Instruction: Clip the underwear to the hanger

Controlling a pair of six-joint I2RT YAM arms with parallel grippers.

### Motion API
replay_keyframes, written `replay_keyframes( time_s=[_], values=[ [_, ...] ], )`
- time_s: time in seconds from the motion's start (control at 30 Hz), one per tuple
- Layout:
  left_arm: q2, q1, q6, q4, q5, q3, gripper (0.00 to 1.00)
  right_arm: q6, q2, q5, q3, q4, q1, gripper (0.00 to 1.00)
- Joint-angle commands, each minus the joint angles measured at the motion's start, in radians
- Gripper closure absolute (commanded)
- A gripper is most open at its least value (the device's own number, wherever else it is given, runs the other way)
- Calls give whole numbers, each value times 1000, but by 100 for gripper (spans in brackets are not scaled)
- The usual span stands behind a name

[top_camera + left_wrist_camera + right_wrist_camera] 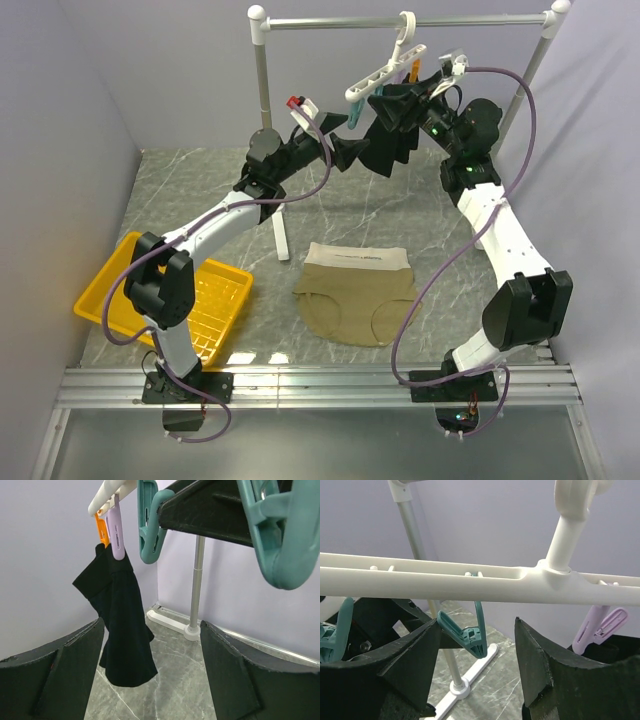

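The tan underwear (pixel 355 290) lies flat on the table, away from both grippers. The white hanger (pixel 385 75) hangs by its hook from the rail, and its purple clip (pixel 116 530) and orange clip (pixel 101 530) hold a black garment (pixel 122 625). My left gripper (pixel 345 140) is open and empty, raised below the hanger's low end, its jaws (pixel 151 625) facing the black garment. My right gripper (pixel 408 100) is open and empty just under the hanger bar (pixel 470 577), with a teal clip (pixel 467 632) hanging between its jaws (pixel 477 622).
A yellow basket (pixel 110 290) sits at the front left. The silver rail (pixel 400 20) crosses the back on posts (pixel 196 580), with a white foot (pixel 281 235) on the table. The purple clip (pixel 597 625) hangs at the right.
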Motion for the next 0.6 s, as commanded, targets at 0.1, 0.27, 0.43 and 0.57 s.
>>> replay_keyframes(
  time_s=[0.1, 0.27, 0.43, 0.57],
  values=[
    [6, 2, -13, 52, -4, 48, 17, 64, 15, 28, 25, 84, 9, 39],
    [6, 2, -11, 50, -7, 45, 17, 101, 20, 39, 35, 92, 9, 52],
    [9, 8, 16, 42, -25, 66, 18, 150, 21, 21, 51, 88, 11, 70],
    [27, 9, 13, 38, -31, 110, 18, 167, 20, 21, 60, 72, 11, 80]
  ],
)
